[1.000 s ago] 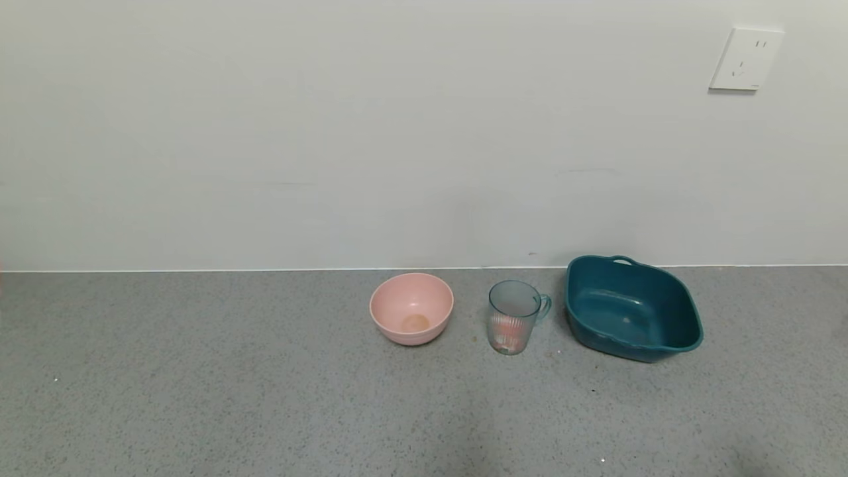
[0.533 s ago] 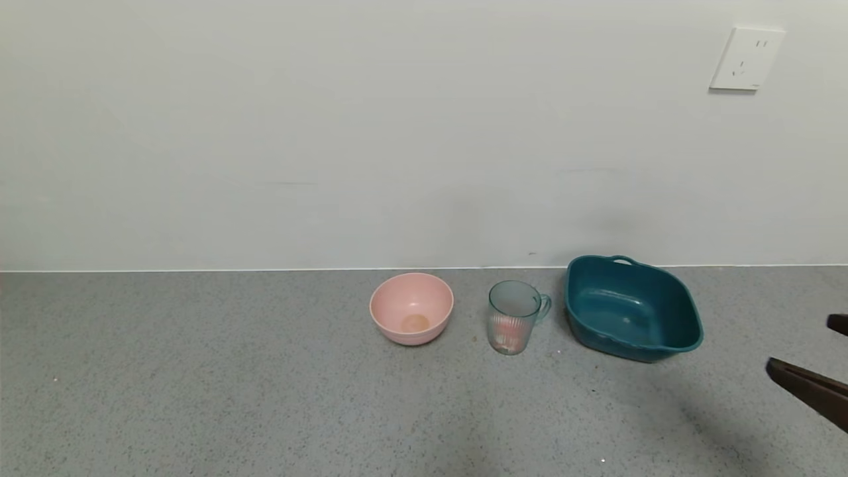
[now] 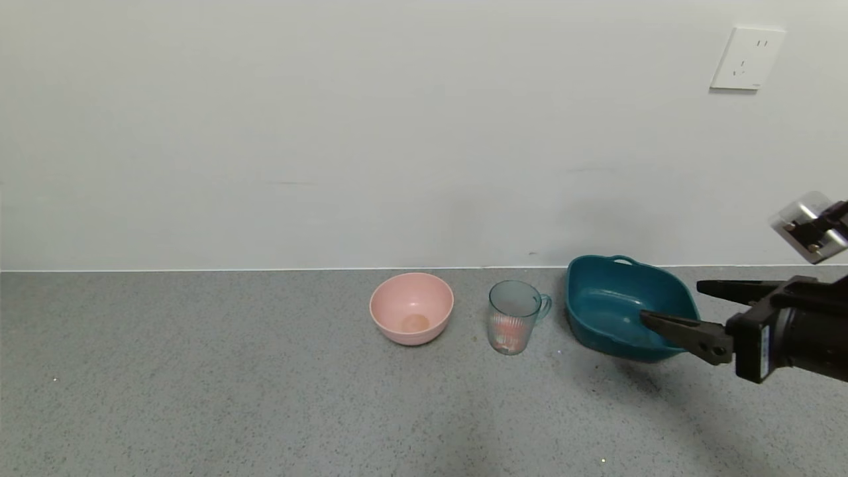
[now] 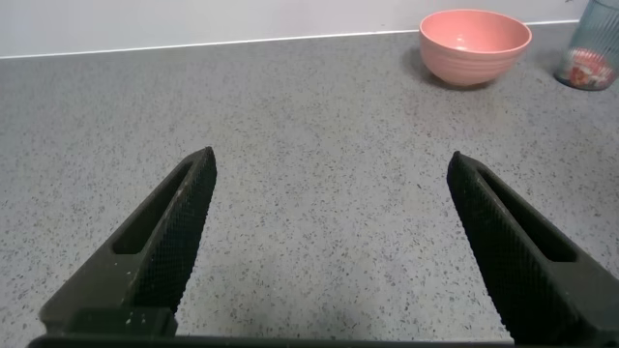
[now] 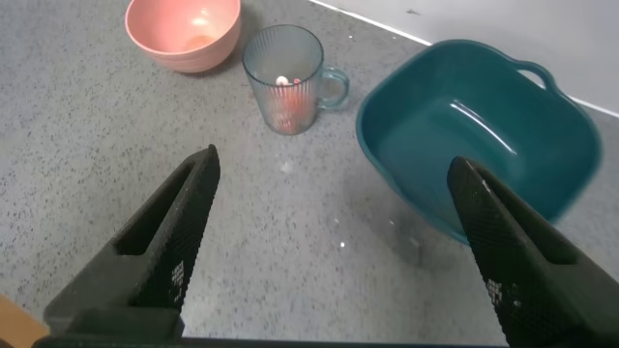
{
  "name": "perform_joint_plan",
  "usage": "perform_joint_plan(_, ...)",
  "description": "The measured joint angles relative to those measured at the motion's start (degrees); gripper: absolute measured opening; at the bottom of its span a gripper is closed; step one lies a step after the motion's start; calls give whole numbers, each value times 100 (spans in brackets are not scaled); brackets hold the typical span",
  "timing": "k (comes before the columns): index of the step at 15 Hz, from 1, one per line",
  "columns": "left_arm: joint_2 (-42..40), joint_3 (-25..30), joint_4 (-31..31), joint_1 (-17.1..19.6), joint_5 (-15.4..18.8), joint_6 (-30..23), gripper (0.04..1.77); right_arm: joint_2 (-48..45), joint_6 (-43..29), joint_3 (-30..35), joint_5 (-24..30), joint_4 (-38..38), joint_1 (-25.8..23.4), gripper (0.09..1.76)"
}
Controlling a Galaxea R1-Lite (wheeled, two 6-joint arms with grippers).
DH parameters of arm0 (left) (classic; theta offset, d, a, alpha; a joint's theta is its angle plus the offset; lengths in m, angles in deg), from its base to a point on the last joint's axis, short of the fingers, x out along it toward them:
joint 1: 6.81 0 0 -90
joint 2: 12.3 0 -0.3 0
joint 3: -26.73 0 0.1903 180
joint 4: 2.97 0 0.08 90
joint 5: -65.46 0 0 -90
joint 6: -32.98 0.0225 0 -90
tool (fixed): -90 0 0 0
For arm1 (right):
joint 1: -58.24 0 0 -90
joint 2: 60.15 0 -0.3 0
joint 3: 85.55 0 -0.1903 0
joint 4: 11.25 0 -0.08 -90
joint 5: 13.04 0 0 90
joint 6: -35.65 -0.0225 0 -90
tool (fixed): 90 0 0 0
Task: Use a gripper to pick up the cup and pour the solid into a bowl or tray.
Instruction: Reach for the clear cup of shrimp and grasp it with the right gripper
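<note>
Three vessels: a pink round plastic bowl [image 3: 411, 308], a transparent blue-green ribbed plastic cup [image 3: 513, 317] and a wide dark teal plastic basin [image 3: 631, 308] stand in a row on the grey speckled counter [image 3: 232, 384], near the white wall [image 3: 331, 132].
Cup: upright between the pink bowl and the teal basin, apart from both, its small side handle turned toward the basin.
Solid: small red-orange and white round pieces [image 5: 286, 104] lie in the bottom of the cup.
Basin: at the robot's right of the cup, loop handle at the rim on the wall side.
Right gripper [image 3: 672, 306]: black, reaching in from the right edge of the head view, its fingers spread wide and holding nothing; one fingertip overlaps the basin's near right rim in that view. The cup is well apart from it.
Left gripper [image 4: 329, 242]: seen only in its own wrist view, fingers wide apart and empty, well above bare counter with the pink bowl far ahead.
Wall: a white socket plate [image 3: 747, 58] sits high on the right.
</note>
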State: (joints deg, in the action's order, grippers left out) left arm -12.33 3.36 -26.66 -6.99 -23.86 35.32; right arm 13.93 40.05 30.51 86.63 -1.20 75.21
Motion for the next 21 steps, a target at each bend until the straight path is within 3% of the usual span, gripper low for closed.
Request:
perform_joint_plan(11, 0, 0, -2, 0, 2, 2, 172, 2118, -236, -1169, -20, -490, 736, 171)
perform_joint_plan(21, 0, -2, 0, 0, 2, 2, 172, 3377, -361, -1273, -35, -923, 1012, 171)
